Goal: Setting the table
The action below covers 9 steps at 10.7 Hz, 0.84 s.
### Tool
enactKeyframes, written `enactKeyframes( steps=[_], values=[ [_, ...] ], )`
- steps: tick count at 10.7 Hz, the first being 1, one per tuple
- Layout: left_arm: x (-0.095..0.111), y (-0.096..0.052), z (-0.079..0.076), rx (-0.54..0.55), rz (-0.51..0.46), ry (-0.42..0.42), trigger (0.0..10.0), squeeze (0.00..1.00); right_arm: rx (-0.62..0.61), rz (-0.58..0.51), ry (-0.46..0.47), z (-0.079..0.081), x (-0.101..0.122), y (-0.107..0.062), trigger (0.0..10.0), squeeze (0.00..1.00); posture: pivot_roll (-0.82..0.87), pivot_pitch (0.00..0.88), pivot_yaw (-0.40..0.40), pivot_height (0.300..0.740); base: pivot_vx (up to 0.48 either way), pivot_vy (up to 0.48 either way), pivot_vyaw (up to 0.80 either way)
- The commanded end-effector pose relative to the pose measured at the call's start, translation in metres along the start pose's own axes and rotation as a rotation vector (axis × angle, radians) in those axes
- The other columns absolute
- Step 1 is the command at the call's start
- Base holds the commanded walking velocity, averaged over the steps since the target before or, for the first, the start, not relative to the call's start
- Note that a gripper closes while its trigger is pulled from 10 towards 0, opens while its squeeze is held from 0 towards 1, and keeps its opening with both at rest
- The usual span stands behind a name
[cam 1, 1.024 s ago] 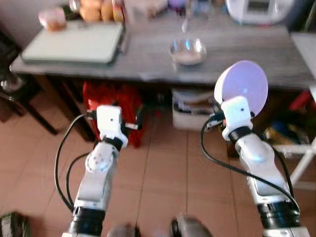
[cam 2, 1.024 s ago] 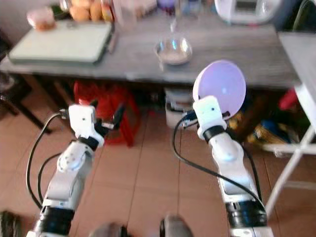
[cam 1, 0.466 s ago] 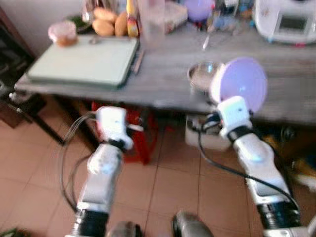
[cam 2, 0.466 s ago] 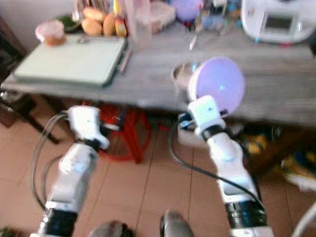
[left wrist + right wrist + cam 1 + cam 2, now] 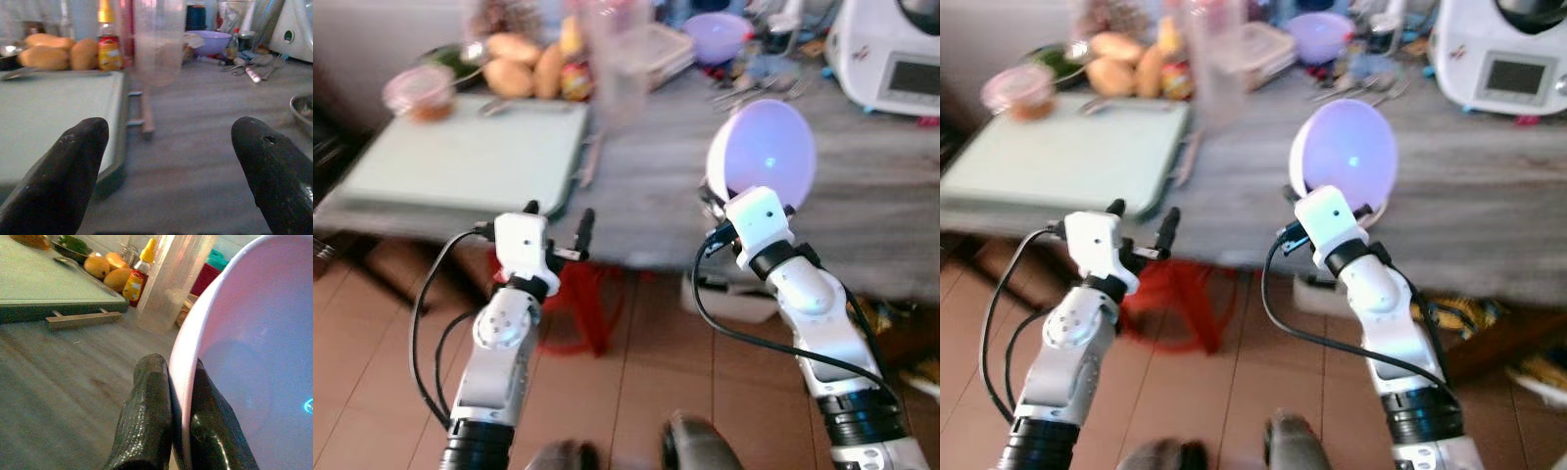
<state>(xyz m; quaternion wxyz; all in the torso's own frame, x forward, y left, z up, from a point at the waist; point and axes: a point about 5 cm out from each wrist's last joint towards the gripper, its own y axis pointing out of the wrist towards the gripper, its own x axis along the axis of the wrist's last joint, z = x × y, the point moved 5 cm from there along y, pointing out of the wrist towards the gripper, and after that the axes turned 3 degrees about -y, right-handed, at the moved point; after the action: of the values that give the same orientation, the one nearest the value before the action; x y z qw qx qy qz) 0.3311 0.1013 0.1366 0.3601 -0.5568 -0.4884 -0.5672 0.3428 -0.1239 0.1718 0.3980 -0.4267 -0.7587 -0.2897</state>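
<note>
The right tool [image 5: 170, 431] pinches the rim of a lilac bowl [image 5: 762, 154], holding it on edge above the grey counter [image 5: 862, 211], its hollow facing the robot. The left tool [image 5: 558, 217] hangs at the counter's front edge with its fingers [image 5: 68, 166] spread wide and nothing between them. On the counter, a green tray [image 5: 460, 166] lies before the left tool; a clear cup [image 5: 157, 41] stands just beyond the tray's corner, with a white appliance [image 5: 1503, 54] well off to the right.
</note>
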Motion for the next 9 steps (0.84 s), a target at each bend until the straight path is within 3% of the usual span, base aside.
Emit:
enactKeyframes(
  steps=[1,3,6,9],
  values=[
    [0.009,-0.001,-0.002,0.008,-0.051,-0.035,10.0,0.00,0.044,-0.031,-0.022,0.002,0.007,0.002,10.0,0.00,-0.08,0.112,0.034,0.740,0.000,0.000,0.00],
    [0.006,-0.009,0.005,0.031,-0.025,-0.012,10.0,0.00,0.096,-0.024,-0.013,0.006,0.006,0.004,10.0,0.00,-0.07,0.116,0.035,0.740,0.000,0.000,0.00],
    [-0.002,-0.030,0.010,0.040,0.020,0.004,10.0,0.00,0.398,-0.023,0.000,0.023,0.003,0.006,10.0,0.00,-0.04,0.130,0.032,0.740,0.000,0.000,0.00],
    [-0.001,-0.031,0.006,0.048,0.022,-0.012,10.0,0.00,0.476,0.083,-0.036,0.012,-0.018,0.014,10.0,0.00,-0.03,0.129,0.024,0.740,0.000,0.000,0.00]
  ],
)
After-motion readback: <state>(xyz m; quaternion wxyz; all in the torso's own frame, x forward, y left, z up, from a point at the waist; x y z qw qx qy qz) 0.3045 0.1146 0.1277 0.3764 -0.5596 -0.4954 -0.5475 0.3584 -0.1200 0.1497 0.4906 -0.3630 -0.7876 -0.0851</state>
